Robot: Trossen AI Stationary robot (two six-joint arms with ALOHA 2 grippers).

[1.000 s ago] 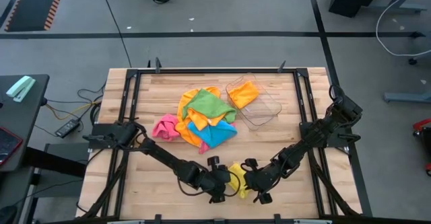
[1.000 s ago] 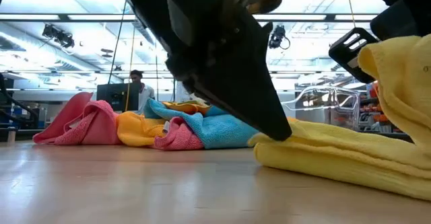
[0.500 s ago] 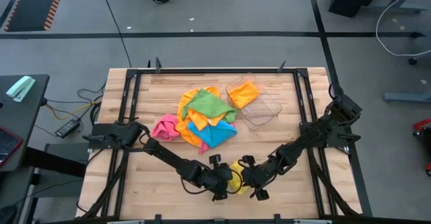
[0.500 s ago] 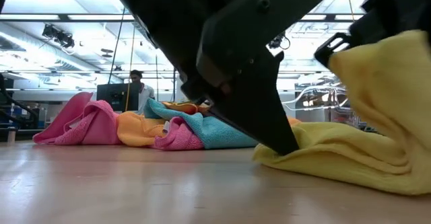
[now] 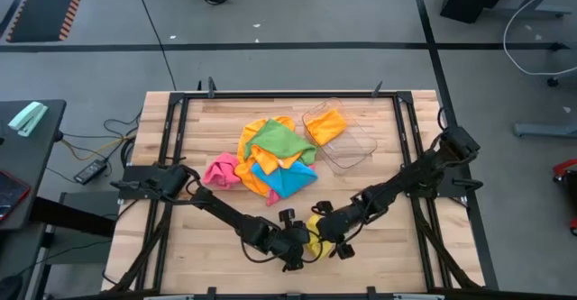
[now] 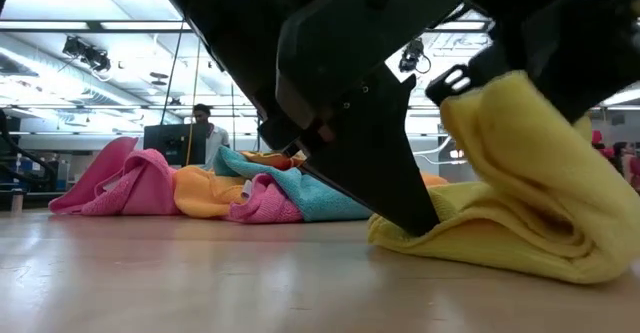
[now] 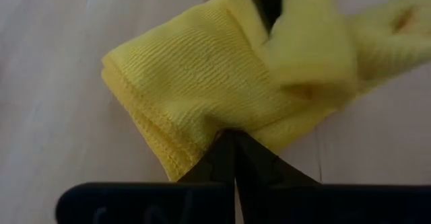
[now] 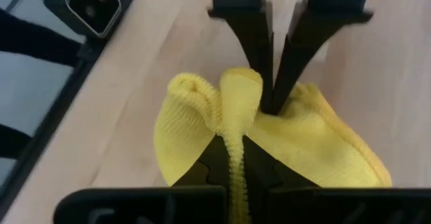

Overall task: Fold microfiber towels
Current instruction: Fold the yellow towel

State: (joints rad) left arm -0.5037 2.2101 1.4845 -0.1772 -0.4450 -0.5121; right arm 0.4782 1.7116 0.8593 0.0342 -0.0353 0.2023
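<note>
A yellow microfiber towel (image 5: 315, 226) lies bunched near the table's near edge, between my two grippers. My left gripper (image 5: 302, 242) is shut, its fingertips down on the towel's lower layers (image 6: 470, 238), which lie on the table. My right gripper (image 5: 328, 235) is shut on the towel's upper part (image 6: 500, 123) and holds it raised and arched over those layers. Farther back is a pile of pink, orange, green and blue towels (image 5: 270, 160). My left gripper presses its shut fingertips (image 7: 232, 146) onto the towel's folded lower layers (image 7: 202, 109), slanting down from the table's left. Whether cloth is caught between the tips I cannot tell. Those layers lie flat on the table. My right gripper pinches a bunched edge of the yellow towel (image 8: 236, 133) between its two fingers, slanting down from the table's right. The held part stands raised; the cloth curves slack down from it (image 6: 560, 213) to the layers on the table.
A clear plastic tray (image 5: 353, 149) with an orange towel (image 5: 326, 124) in it stands at the far right of the pile. Bare wood lies left and right of the yellow towel. A black frame (image 5: 171, 156) borders the table. A person (image 6: 204, 123) sits far behind.
My right gripper has moved toward the table's left edge, toward my left gripper, rolling a little. It has carried the raised part of the yellow towel over the lower layers, which have stayed on the table under my left fingertips.
</note>
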